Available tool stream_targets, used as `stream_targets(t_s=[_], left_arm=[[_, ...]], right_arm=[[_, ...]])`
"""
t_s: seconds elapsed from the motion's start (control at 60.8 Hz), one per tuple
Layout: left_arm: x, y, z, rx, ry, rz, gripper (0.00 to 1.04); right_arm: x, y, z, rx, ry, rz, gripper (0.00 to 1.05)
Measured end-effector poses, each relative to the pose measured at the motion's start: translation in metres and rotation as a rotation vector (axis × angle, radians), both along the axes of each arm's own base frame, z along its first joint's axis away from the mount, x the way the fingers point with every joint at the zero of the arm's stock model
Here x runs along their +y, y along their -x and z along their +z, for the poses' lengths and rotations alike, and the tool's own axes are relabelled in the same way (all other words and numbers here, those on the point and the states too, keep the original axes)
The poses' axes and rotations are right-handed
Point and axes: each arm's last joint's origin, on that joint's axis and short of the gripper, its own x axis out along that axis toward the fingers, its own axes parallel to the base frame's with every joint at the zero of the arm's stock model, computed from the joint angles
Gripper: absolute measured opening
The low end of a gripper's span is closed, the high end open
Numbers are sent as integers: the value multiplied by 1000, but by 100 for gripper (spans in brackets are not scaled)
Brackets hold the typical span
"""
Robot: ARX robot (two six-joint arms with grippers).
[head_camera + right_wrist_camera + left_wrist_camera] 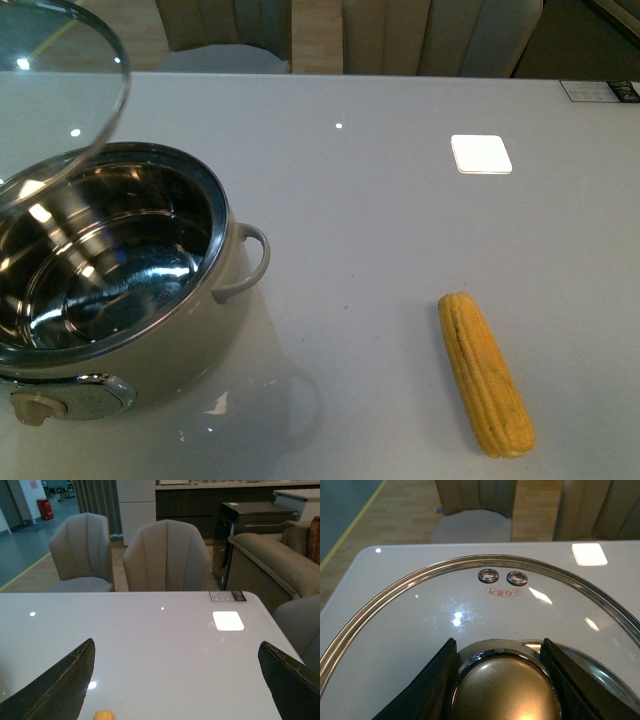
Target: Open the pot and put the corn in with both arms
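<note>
You see the worktop [400,250] from above in front; left wrist hugs the lid [420,620]; right wrist faces chairs [167,555].

Mirror-bright steel pot [110,255] interior, clear glass lid [420,625], glossy table [380,230], seemingly matt corn [485,375]

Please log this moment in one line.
glass lid off, in left gripper; cream-white pot open; yellow corn cob on grey table; right gripper open

Glossy pale-grey table [380,230] and seating
Two beige ribbed chairs [167,555] stand at twelve o'clock; a small dark card [227,596] lies at two o'clock.
</note>
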Motion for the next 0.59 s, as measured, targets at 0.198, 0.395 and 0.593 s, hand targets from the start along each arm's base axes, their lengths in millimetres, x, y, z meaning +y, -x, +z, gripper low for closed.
stream_targets(t_s=[0.198, 0.395, 0.593], left_arm=[[47, 17, 12, -51, -34, 87, 44], [103, 43, -7, -53, -54, 193, 44], [152, 64, -36, -32, -62, 305, 44]], right_arm=[[0, 0, 0, 0, 0, 0, 96], [0, 0, 0, 0, 0, 0, 96], [0, 0, 0, 0, 0, 0, 96]])
